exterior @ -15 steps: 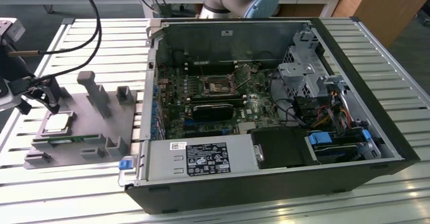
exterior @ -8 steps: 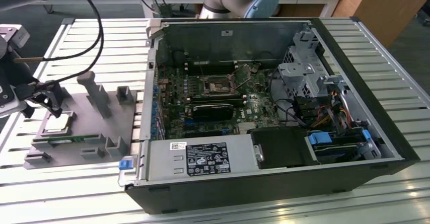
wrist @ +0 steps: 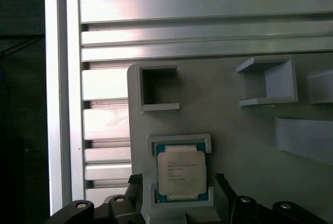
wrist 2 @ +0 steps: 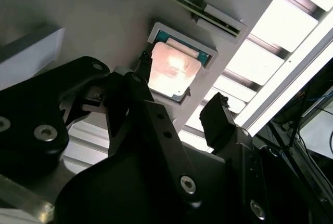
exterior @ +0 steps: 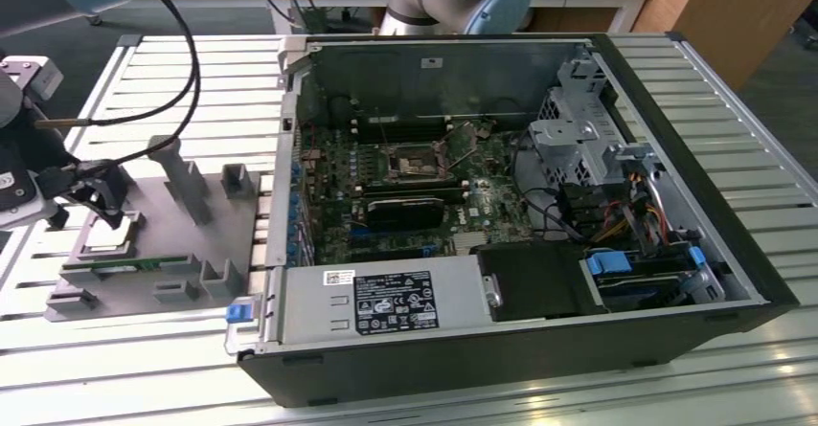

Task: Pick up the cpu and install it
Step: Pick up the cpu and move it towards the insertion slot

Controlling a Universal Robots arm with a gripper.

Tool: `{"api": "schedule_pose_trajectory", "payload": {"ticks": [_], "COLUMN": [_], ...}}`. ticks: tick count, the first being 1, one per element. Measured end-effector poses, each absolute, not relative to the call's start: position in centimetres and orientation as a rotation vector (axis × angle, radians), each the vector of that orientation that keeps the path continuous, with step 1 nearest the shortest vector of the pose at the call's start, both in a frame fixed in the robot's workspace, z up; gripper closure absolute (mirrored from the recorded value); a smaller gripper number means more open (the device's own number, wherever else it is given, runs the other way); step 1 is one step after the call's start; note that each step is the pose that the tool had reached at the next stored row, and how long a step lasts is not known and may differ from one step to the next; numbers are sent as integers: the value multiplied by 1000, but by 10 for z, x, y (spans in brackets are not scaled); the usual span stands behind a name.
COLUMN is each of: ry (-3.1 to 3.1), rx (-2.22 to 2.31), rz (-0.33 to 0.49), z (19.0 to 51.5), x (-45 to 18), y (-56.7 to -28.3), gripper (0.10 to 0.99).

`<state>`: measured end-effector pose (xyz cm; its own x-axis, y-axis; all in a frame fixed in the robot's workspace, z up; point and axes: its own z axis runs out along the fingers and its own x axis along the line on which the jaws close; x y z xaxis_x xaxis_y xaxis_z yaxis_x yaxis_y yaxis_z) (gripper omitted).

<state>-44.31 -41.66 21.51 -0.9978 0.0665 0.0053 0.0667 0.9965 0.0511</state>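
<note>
At the far left of the exterior view, the gripper [exterior: 87, 219] hangs low over the grey fixture [exterior: 192, 254], which lies on the slatted metal table [exterior: 153, 369]. The cpu [exterior: 107, 240] sits in a shallow framed pocket near the fixture's left end in that view. It lies flat with its dull silver top facing up.

In the first wrist view the chip is a little longer one way than the other. Its longer edges face the two fingers [wrist: 136, 185], so its long axis runs crosswise to the line between them. The pincer is spread wide, with one finger outside each side of the pocket's frame and the chip between them, nothing gripped. I cannot tell whether the tips touch the fixture, but neither presses on the chip itself. In the second wrist view the metal top glares brightly between the same black fingers.

A thin green memory stick [exterior: 122, 266] lies along the fixture's near edge, just beside the pocket. Further right in the exterior view, upright grey posts [exterior: 179, 182] rise from the fixture. Beyond them the open computer case [exterior: 422, 67] lies on its side close against the fixture, its motherboard [exterior: 383, 191] exposed.
</note>
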Motion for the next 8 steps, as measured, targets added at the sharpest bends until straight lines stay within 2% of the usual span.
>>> {"api": "schedule_pose_trajectory", "payload": {"ticks": [2, 3, 8], "ry": [-3135, -3135, -3135], "rx": [-104, -104, -89], "rz": [-80, -80, -80], "z": [213, 212, 209], "x": [-443, -443, -443], "y": [-417, -417, -416], "gripper": [427, 369, 369]}}
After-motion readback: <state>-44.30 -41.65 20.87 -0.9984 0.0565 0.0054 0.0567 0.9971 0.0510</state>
